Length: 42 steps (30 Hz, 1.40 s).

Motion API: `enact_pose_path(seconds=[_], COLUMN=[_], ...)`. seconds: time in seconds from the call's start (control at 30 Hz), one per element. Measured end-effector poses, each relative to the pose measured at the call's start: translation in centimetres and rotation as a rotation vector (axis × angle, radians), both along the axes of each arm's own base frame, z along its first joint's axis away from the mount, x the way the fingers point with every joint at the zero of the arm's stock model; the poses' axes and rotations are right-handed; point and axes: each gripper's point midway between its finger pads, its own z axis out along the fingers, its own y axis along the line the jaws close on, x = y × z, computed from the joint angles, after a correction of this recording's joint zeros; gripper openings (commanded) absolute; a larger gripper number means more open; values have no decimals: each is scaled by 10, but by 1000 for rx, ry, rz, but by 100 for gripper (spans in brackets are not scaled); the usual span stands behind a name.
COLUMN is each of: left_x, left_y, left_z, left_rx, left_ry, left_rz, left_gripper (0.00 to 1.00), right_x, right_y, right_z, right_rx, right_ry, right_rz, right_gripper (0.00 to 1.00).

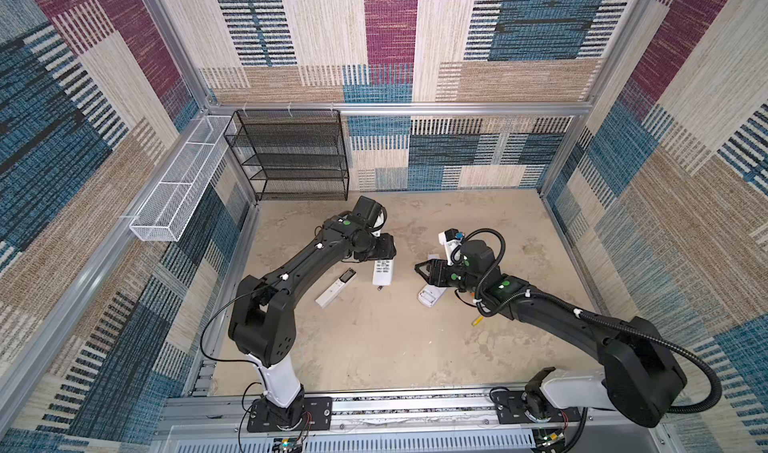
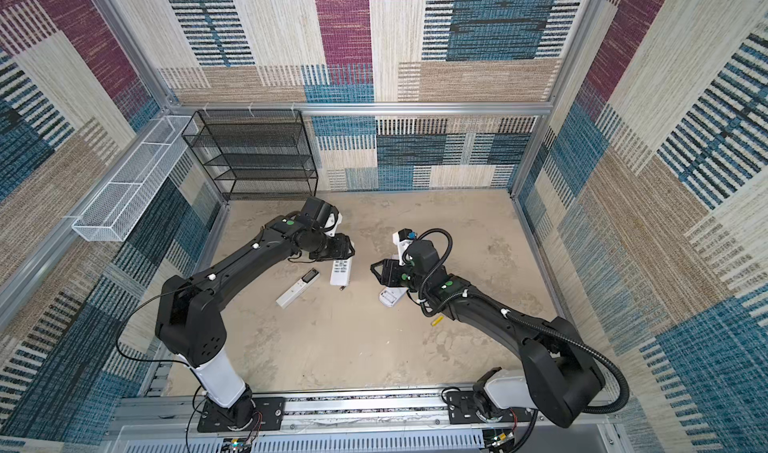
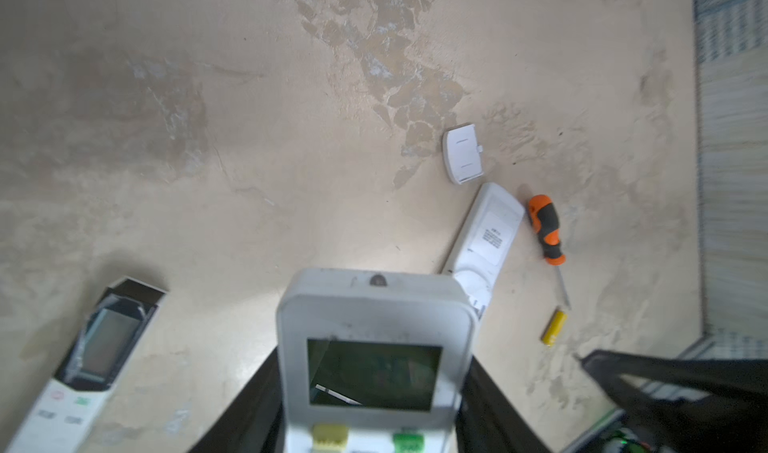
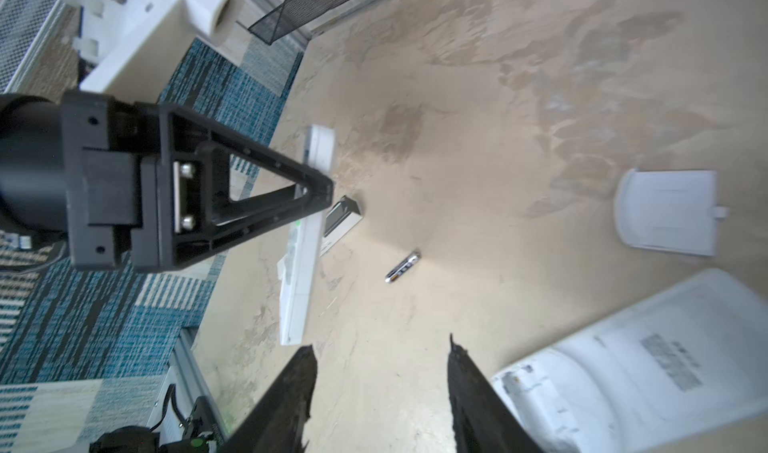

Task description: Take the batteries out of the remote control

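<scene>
My left gripper (image 3: 374, 392) is shut on a white remote control (image 3: 376, 347) with a dark screen; in both top views that remote (image 1: 383, 273) (image 2: 341, 273) sticks out below the gripper (image 1: 380, 255). One black battery (image 1: 380, 288) (image 4: 403, 267) lies on the table just beside it. A yellow battery (image 1: 478, 321) (image 3: 554, 327) lies by the right arm. A second white remote (image 1: 432, 295) (image 4: 648, 372) lies face down. My right gripper (image 4: 380, 345) (image 1: 422, 269) is open next to it, nothing between its fingers. A loose white battery cover (image 3: 463, 154) (image 4: 667, 212) lies nearby.
A slim white remote with a black top (image 1: 336, 287) (image 3: 89, 368) lies left of the held one. An orange-and-black screwdriver (image 3: 547, 230) lies beside the face-down remote. A black mesh rack (image 1: 291, 156) stands at the back left, and a white mesh basket (image 1: 178, 189) hangs on the left wall.
</scene>
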Motion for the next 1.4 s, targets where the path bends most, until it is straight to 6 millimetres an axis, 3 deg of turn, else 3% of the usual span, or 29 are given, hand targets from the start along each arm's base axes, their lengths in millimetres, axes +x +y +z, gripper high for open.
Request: enact_pose_path(seconds=[0.13,0.37,0.63,0.83,1.0,1.03,1.27,1.4], left_x=[-7,-12,-12,-12,-16,-17,-28,-33], left_y=[0,3,8,13,20,21,35,51], left_z=[11,30,34,31,32,34,54,60], left_rx=[-109,-194,-177,-146,-129,-130,-141,-180], left_ry=[1,-30,-60,-62,-59,-57,-72,-45], left_rz=[100,188,241,282,318,322,366,447], left_gripper=[41,40,42,55,96,99,99,99], right_x=[-4,-9,-13,-16,-17,-17,-3,-7], right_y=[31,58,82,91,92,91,79,77], right_z=[5,-3,-4,-5,-5,-6,-4,-8], right_rx=[27,28,28,26,6,-8,-167,-307], right_ry=[-6,34,56,83,66,60,-71,-182], right_rz=[67,130,191,209,210,211,159,163], right_gripper=[54,53,37,14,7,7,5,5])
